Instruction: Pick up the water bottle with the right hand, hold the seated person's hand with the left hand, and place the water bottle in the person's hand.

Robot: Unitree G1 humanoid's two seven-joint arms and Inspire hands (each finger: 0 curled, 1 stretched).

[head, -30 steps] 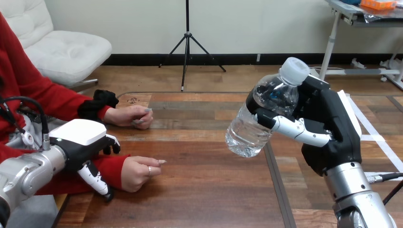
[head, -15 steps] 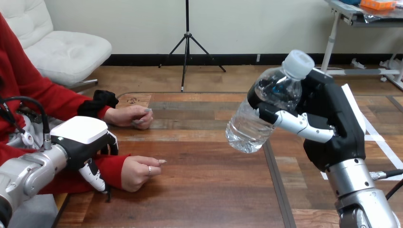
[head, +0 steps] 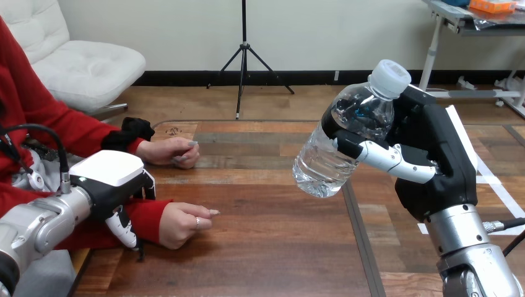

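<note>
Head view puts the right hand (head: 433, 161) at the right of the frame, raised above the tabletop (head: 266, 247) with its fingers (head: 384, 158) curled round the water bottle (head: 340, 148). The clear bottle is tilted, its white cap (head: 390, 77) toward the upper right and its base toward the lower left. One finger crosses the front of the bottle about midway, and the palm sits behind the neck. The base hangs free, well apart from both of the person's hands.

At the lower left, the left hand (head: 108, 173) lies over the red sleeve (head: 145, 219), just behind the person's lower hand (head: 182, 224), which rests loosely closed on the tabletop. Whether it grips the forearm I cannot tell. The person's upper hand (head: 170, 151) rests farther back.
</note>
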